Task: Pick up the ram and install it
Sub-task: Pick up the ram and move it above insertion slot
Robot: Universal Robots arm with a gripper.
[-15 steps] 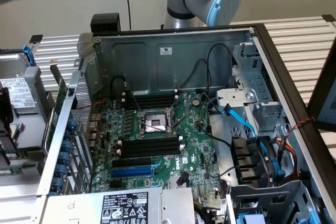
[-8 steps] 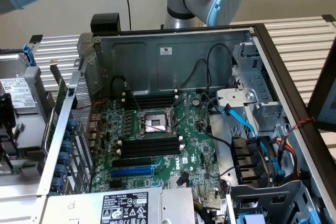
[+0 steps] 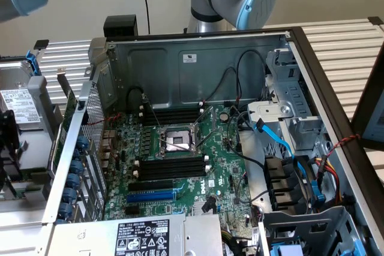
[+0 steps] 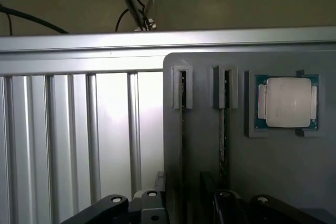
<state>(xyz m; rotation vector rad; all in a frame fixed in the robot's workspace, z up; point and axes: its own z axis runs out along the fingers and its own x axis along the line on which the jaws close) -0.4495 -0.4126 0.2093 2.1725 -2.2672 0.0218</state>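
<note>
Hovering claw spread astride ram in grey tray | risk, we judge: skewed closing nicks the neighbouring stick or tilts ours in its slot.

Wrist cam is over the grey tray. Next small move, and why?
Probably ease down toward the ram: it stands on edge in a slot of the grey tray, close ahead of the gripper, and the black memory slots look empty.
</note>
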